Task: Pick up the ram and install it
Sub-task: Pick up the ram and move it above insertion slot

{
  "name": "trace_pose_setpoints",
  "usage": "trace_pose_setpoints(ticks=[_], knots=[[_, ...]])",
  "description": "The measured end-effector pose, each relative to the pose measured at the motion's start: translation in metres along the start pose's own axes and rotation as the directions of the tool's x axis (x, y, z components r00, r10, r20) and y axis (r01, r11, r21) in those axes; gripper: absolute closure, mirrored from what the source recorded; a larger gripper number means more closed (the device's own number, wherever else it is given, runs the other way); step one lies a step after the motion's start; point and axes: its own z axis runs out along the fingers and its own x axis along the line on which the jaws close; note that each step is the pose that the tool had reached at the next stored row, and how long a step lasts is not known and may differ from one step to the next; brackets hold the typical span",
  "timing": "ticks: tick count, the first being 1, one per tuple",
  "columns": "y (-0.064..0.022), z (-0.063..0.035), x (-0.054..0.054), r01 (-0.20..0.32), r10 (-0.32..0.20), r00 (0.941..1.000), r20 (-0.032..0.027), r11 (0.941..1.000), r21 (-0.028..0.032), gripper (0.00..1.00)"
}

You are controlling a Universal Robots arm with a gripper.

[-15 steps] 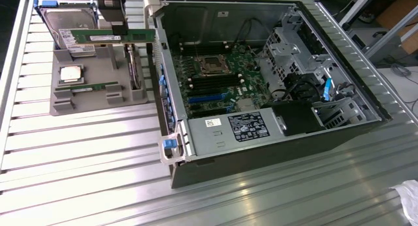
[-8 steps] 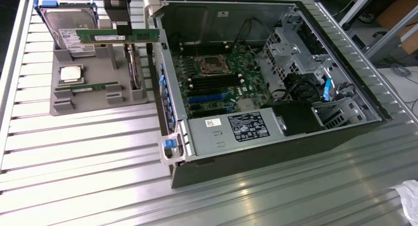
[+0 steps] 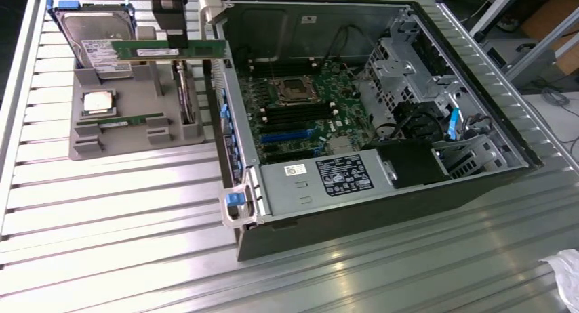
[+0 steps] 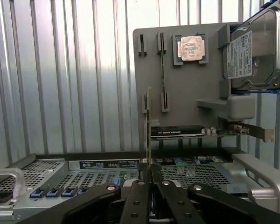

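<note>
Holding the ram above the parts tray

Spread across the slatted metal table (image 3: 108,211) were the open computer case (image 3: 362,218) and, at the exterior view's left, a grey parts tray (image 3: 118,147). Inside the case lay the motherboard (image 3: 303,133), with its dark memory slots (image 3: 291,113) beside the processor socket. The tray carried a hard drive (image 3: 91,28) at its far end, a second memory stick (image 3: 122,121) lying in a groove and a square processor chip (image 3: 97,101).

The ram (image 3: 172,50) hung in the air over the tray's far part, level and lengthwise, one end near the case's side wall and touching nothing below. The gripper (image 3: 175,36) came down on it from above. In the wrist view the black claw (image 4: 150,184) was pinched narrow on the stick (image 4: 149,121), which showed edge-on between the pads.

Judged from this, the grip was a small clamp on a long thin board, so a knock against the case wall could swivel it in the pads. A swivelled or tilted stick would likely meet its slot crooked, and pressing then could strain the board or the slot latches.
</note>
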Motion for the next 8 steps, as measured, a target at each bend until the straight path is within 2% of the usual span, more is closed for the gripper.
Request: trace_pose_setpoints(ticks=[8], knots=[[-0.0078, 0.0003, -0.0003, 0.0, 0.0, 1.0, 0.0001, 1.0, 0.0001, 0.88]])
